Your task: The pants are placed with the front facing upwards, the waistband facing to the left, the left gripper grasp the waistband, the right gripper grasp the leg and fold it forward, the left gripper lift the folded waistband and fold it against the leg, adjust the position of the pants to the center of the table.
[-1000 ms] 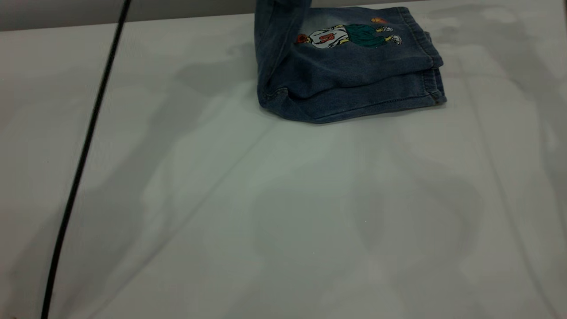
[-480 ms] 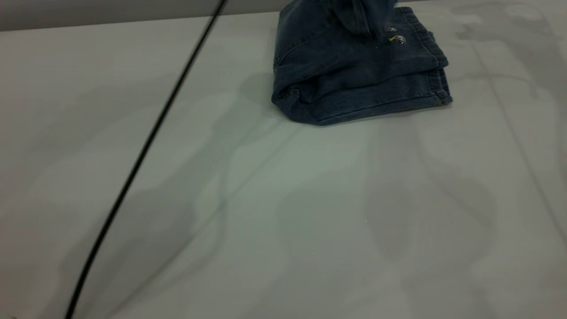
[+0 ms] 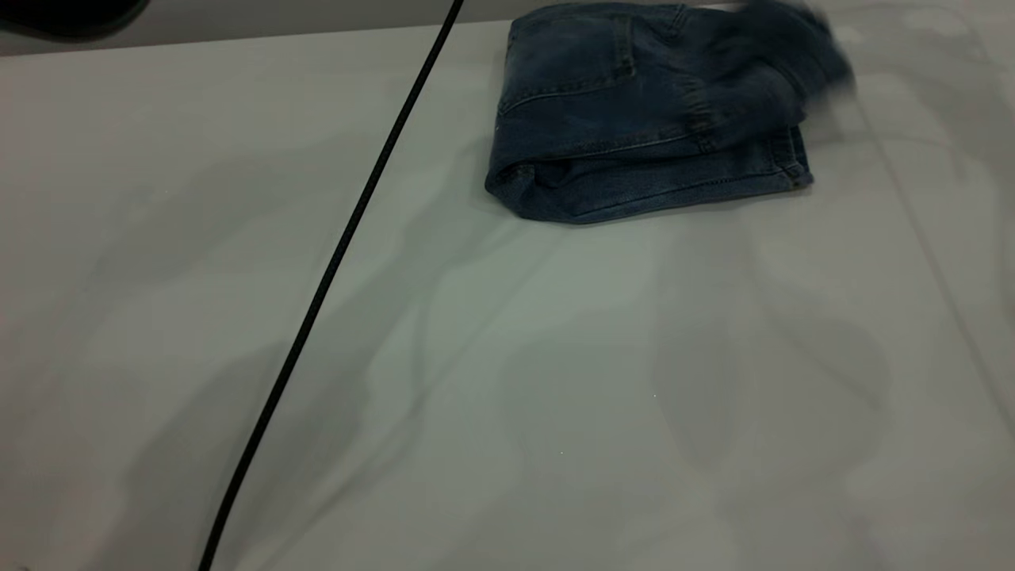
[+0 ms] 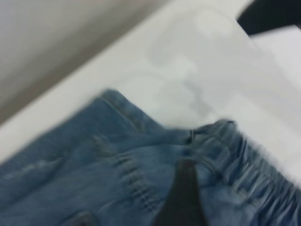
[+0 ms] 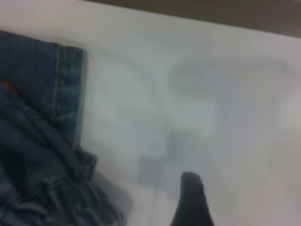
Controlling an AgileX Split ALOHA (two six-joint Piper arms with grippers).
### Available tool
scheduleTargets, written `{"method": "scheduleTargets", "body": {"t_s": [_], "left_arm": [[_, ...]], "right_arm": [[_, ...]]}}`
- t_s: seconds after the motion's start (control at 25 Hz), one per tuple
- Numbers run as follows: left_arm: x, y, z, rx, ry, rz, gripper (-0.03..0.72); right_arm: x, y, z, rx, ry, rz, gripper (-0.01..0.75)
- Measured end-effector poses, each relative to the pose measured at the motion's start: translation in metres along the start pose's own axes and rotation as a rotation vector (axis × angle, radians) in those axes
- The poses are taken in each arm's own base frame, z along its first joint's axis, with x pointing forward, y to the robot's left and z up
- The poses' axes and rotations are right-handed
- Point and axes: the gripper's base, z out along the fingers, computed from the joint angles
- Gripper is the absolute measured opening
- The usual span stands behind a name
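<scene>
Whether my left gripper (image 4: 181, 200) is clamped or released I cannot tell. In its own wrist view only a dark part of it shows, low over the denim right beside the waistband (image 4: 244, 162). That puts it where the second fold ends, with the ruched band carried over onto the leg end at the right. In the exterior view the waistband is only a smear at the far right corner of the bundle.

My right gripper (image 5: 190, 200) is also unreadable. It hangs over bare table just beside the right edge of the pants (image 3: 634, 119), near a stitched hem and gripping no cloth that I can see. I judge it is standing clear so the fold can land.

The pants lie folded into a compact stack with the back pocket (image 3: 571, 63) on top. They sit at the far edge of the table (image 3: 507, 373), right of the middle, so I judge the fold nearly done and the shift to centre not yet made. A black cable (image 3: 333, 262) slants across the left side of the table, well apart from the denim.
</scene>
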Motion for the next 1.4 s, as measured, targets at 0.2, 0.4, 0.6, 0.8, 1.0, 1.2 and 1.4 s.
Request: {"method": "scheduleTargets", "body": {"t_s": [0.2,0.4,0.6,0.8,1.0,1.2,1.4], "left_arm": [[-0.007,0.006,-0.008,-0.035,-0.005,-0.019,0.608],[0.0,0.015,-0.019,-0.111,0.173,-0.034,0.582],[0.021,0.027,-0.016,-0.216,0.326,-0.017,0.58],[0.034,0.034,-0.002,-0.232,0.306,-0.01,0.58],[0.056,0.039,0.014,-0.228,0.343,-0.021,0.58],[0.069,0.044,0.024,-0.231,0.345,-0.018,0.58],[0.083,0.047,0.034,-0.232,0.358,-0.021,0.58]], "right_arm": [[0.0,0.0,0.0,-0.005,-0.001,0.003,0.44],[0.0,0.002,0.0,-0.022,-0.005,0.009,0.44],[-0.001,0.002,0.0,-0.022,-0.006,0.009,0.44],[-0.001,0.004,0.0,-0.044,-0.012,0.018,0.44],[-0.001,0.005,0.0,-0.054,-0.014,0.021,0.44],[-0.002,0.006,0.0,-0.067,-0.018,0.024,0.44],[-0.002,0.006,0.0,-0.068,-0.018,0.023,0.44]]}}
